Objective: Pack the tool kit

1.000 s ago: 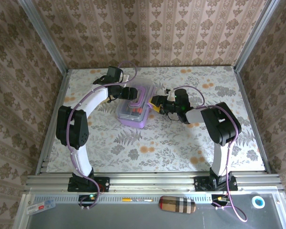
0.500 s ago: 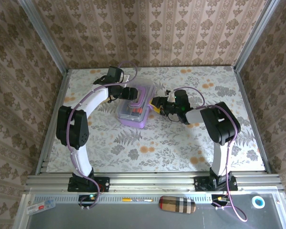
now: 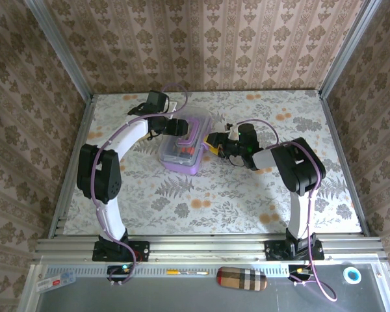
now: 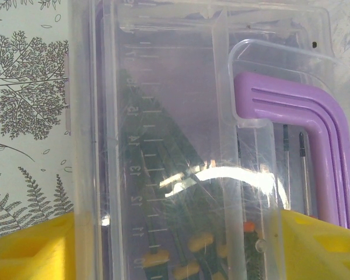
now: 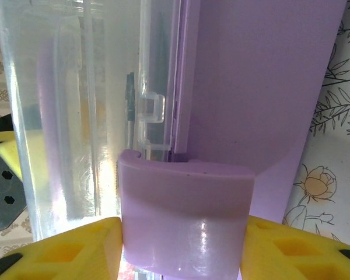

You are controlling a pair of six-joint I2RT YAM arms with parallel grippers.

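Note:
The tool kit (image 3: 181,152) is a purple box with a clear lid and lies mid-table. Through the lid (image 4: 163,116) I see black tools with orange and yellow ends (image 4: 198,242), beside the purple handle (image 4: 303,111). My left gripper (image 3: 175,127) is at the box's far left end. Its yellow fingers (image 4: 29,251) press the lid from both sides, so the left gripper (image 4: 178,245) is shut on the box. My right gripper (image 3: 212,140) is at the box's right side. In the wrist view the right gripper (image 5: 184,245) is partly open around the purple latch (image 5: 186,204).
The floral table (image 3: 247,195) is bounded by wallpapered walls and metal rails (image 3: 71,162). Both arms reach inward over the table's middle. On the front ledge lie a checked case (image 3: 242,278) and a tape roll (image 3: 354,275).
The right wrist has hardly moved. The box and the left arm have stayed put.

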